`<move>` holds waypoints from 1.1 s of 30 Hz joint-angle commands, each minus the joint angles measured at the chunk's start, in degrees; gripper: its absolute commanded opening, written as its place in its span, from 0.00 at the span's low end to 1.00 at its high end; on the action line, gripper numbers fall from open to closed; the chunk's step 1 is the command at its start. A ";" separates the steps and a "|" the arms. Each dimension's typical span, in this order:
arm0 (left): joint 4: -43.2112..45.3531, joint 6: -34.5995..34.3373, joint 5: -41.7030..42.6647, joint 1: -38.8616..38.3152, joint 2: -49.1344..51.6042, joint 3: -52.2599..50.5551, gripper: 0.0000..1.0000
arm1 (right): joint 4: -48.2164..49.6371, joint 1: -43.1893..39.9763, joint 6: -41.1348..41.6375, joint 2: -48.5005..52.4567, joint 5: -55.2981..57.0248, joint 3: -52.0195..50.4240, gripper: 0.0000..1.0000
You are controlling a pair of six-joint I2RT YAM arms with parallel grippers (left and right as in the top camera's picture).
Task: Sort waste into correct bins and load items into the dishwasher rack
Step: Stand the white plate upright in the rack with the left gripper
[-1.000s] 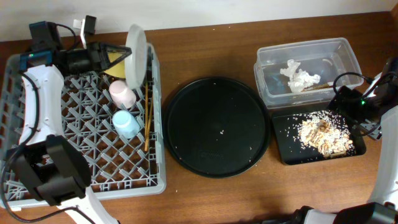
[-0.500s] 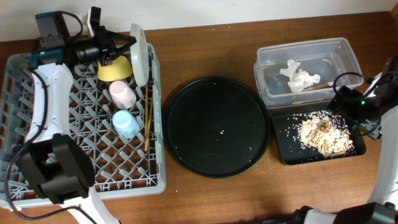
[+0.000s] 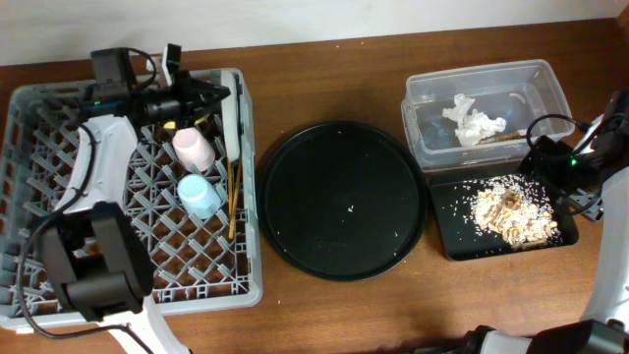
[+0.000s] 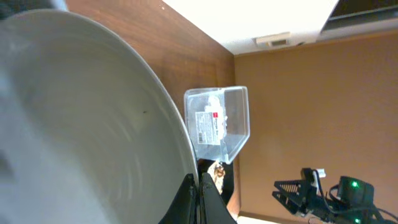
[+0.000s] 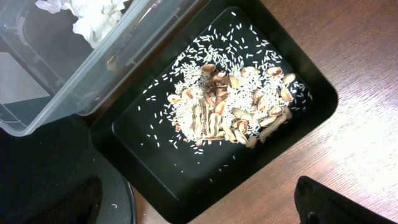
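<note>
pale grey plate [image 3: 230, 110]: upright on edge, upper right of dishwasher rack [image 3: 197, 292]
left gripper [image 3: 210, 96]: clamped on plate
right gripper [image 5: 199, 205]: wide, above black tray [image 5: 155, 158]

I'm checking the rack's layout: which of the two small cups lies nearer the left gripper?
The pink cup, lying just beside the left gripper that grips the plate; the blue cup lies farther off, on the pink one's other side.
</note>
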 commanded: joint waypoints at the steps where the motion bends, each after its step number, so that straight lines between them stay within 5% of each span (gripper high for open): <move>1: -0.11 -0.26 -2.08 3.52 0.74 -1.14 0.00 | -0.04 -0.15 0.33 -0.74 0.09 0.52 0.99; 4: -0.31 -0.04 -1.33 5.05 0.74 -1.11 0.08 | -0.04 -0.15 0.33 -0.74 0.09 0.52 0.99; 9: -0.31 -0.07 1.95 7.80 0.72 -1.11 0.56 | -0.04 -0.15 0.33 -0.74 0.09 0.52 0.99; 21: -1.60 -0.02 0.87 12.98 -10.69 -0.96 0.93 | -0.04 -0.15 0.33 -0.74 0.07 0.52 0.99; 23: -6.58 2.99 -3.28 12.35 -15.50 -0.94 0.93 | -0.04 -0.15 0.33 -0.74 0.09 0.52 0.99; 26: -20.35 12.85 -24.94 6.91 -24.94 -0.96 0.94 | -0.04 -0.15 0.33 -0.74 0.07 0.52 0.99; 27: -23.54 16.39 -40.37 1.03 -28.65 -0.96 0.94 | -0.04 -0.15 0.33 -0.74 0.09 0.52 0.99; 29: -24.02 16.72 -52.04 -4.70 -30.05 -0.96 0.97 | -0.04 -0.15 0.33 -0.74 0.07 0.52 0.99; 33: -24.09 16.72 -57.07 -12.13 -29.92 -1.03 0.99 | -0.04 -0.15 0.33 -0.74 0.09 0.52 0.99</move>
